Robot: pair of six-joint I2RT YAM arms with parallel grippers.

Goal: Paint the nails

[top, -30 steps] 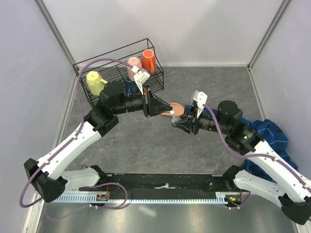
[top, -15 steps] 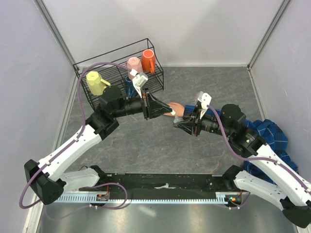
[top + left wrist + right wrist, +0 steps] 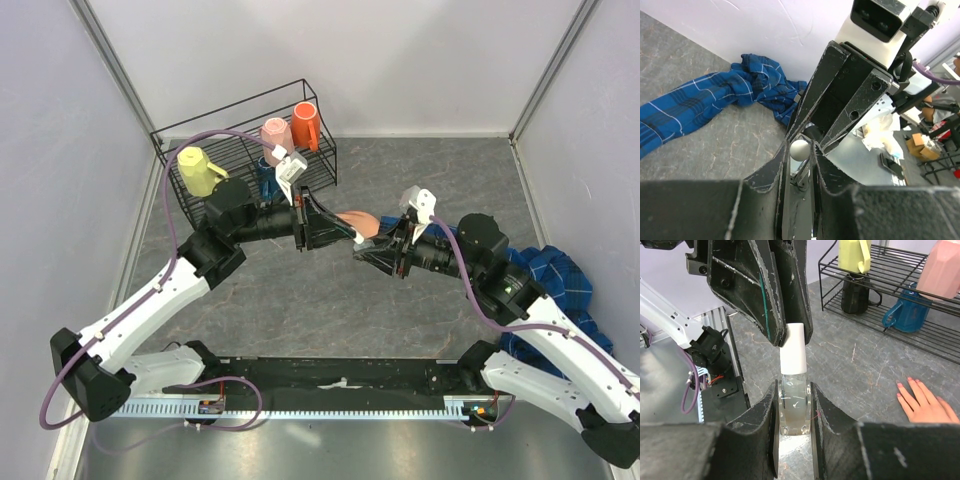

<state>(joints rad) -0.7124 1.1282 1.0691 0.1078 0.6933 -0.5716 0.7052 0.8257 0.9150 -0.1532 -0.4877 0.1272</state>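
Note:
My right gripper (image 3: 792,386) is shut on a small clear bottle (image 3: 793,407) and holds it above the grey floor. My left gripper (image 3: 800,150) meets it nose to nose, its fingers closed on the bottle's white cap (image 3: 792,347), whose round end shows in the left wrist view (image 3: 799,149). In the top view the two grippers (image 3: 350,238) (image 3: 364,250) touch mid-table. The peach-pink fake hand (image 3: 927,405) lies flat just behind them (image 3: 360,220), its pink nails (image 3: 900,385) pointing left. Its blue plaid sleeve (image 3: 555,280) trails to the right.
A black wire rack (image 3: 235,160) stands at the back left with a yellow mug (image 3: 195,170), a pink mug (image 3: 275,133), an orange mug (image 3: 306,124) and a blue mug (image 3: 907,315). White walls enclose the table on three sides.
The left gripper has moved slightly towards the front and the right gripper slightly up. They were already close together over the fake hand, and the left fingers were already on the bottle's cap.

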